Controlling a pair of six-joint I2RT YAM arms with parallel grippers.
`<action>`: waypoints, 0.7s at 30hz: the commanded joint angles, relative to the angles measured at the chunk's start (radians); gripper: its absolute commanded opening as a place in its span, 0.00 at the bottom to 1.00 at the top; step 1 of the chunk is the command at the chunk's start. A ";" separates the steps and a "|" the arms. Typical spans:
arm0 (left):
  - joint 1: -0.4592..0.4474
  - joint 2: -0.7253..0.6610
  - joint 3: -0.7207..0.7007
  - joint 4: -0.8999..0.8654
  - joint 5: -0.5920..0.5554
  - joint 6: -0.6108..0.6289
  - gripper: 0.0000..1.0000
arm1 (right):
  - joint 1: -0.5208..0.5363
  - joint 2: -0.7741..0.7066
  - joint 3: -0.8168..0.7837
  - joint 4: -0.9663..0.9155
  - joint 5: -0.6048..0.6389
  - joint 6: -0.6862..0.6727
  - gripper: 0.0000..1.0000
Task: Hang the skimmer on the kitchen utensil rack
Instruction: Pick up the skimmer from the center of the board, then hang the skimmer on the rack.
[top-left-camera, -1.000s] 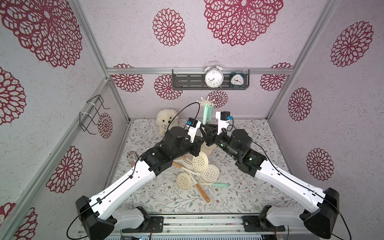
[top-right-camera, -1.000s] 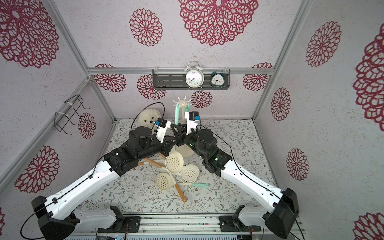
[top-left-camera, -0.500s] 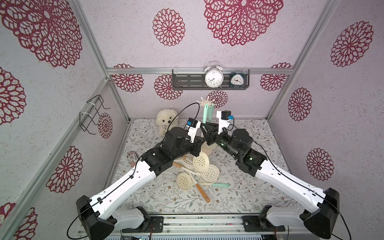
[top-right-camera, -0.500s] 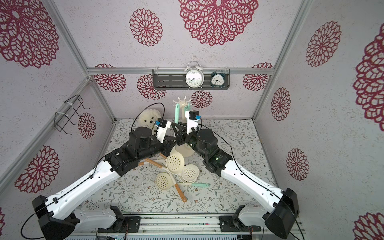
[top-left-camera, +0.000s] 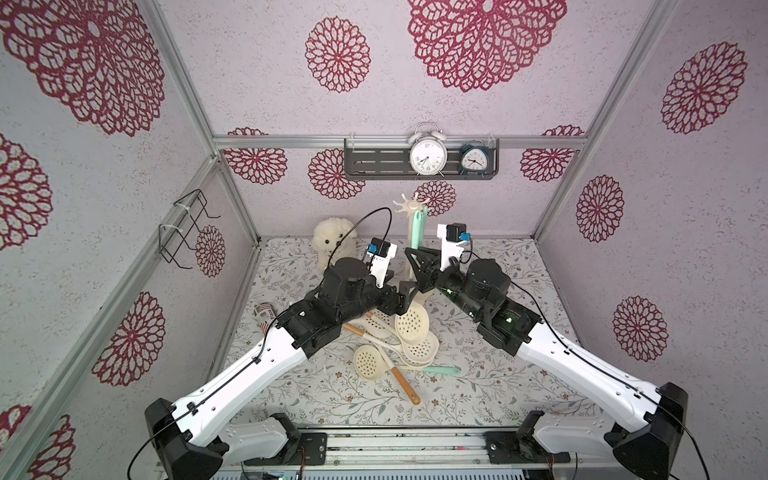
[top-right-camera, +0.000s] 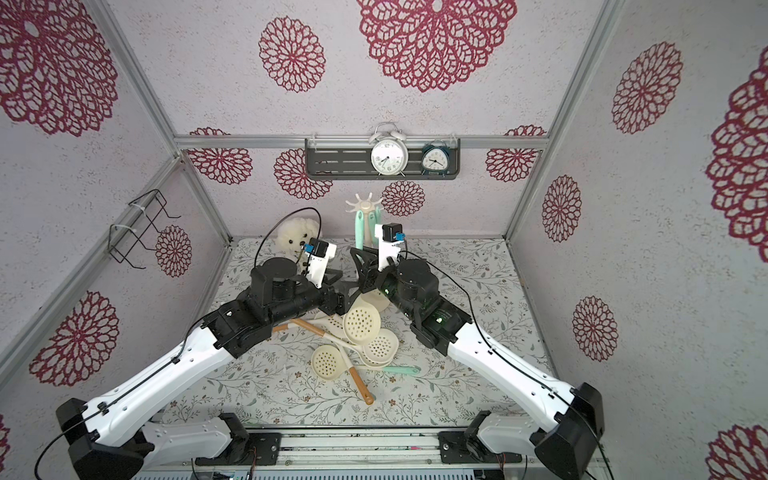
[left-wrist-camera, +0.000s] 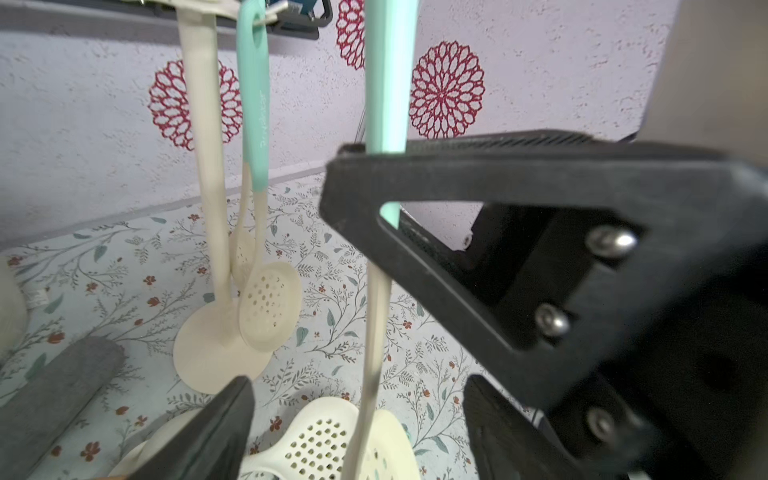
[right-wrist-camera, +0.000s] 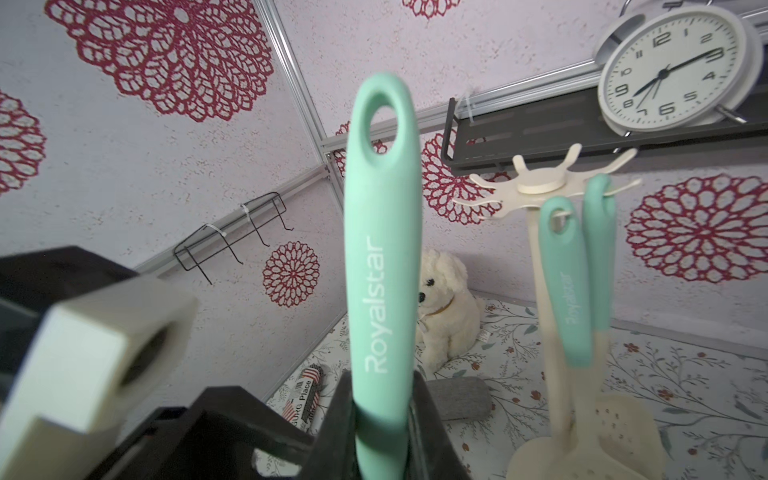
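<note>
— What's around the jaws?
— Just beyond the right jaws stands the kitchen utensil rack (right-wrist-camera: 540, 187), with two hung skimmers (right-wrist-camera: 565, 286) on its hooks. Loose skimmers (top-left-camera: 419, 351) lie piled on the surface (top-left-camera: 478, 374) below the left jaws.
— And the jaws?
— The right jaws clamp the skimmer (right-wrist-camera: 382, 270) upright by its mint handle. The left jaws gape wide on either side of its cream shaft.
— Any writing?
— "Royalstar", on the handle.

Matt mint plastic on the skimmer (right-wrist-camera: 382, 266) (handle only); kitchen utensil rack (right-wrist-camera: 540, 185) smooth cream plastic.
</note>
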 joint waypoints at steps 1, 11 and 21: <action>-0.004 -0.070 -0.007 -0.008 -0.056 -0.004 0.88 | -0.019 -0.069 -0.012 -0.113 0.065 -0.065 0.00; 0.128 -0.002 0.150 -0.193 -0.095 -0.063 0.97 | -0.229 -0.023 0.093 -0.449 -0.190 -0.121 0.00; 0.316 0.207 0.408 -0.272 0.038 -0.132 0.88 | -0.143 0.123 0.314 -0.559 -0.088 -0.166 0.00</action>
